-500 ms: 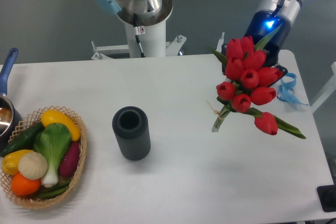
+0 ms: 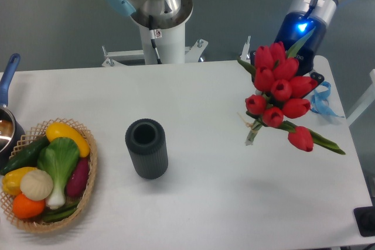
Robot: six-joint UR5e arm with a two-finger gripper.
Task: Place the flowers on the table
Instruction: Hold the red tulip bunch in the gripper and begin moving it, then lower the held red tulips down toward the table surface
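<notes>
A bunch of red tulips, the flowers (image 2: 280, 95), hangs over the right side of the white table (image 2: 205, 203). The blooms face the camera and the tied green stems (image 2: 253, 134) point down and left. One tulip with a long leaf (image 2: 301, 139) sticks out at the lower right. My gripper (image 2: 302, 68) is just behind the blooms, under the blue-lit wrist. Its fingers are mostly hidden by the tulips, and it holds the bunch.
A dark ribbed vase (image 2: 146, 148) stands upright left of centre. A woven basket of vegetables (image 2: 47, 175) sits at the left edge, with a blue-handled pot (image 2: 6, 115) behind it. Curled blue ribbons (image 2: 321, 100) lie at the right edge. The arm's base (image 2: 158, 21) stands behind the table.
The bunch has shifted slightly to the right. The stem end now lies a little further right.
</notes>
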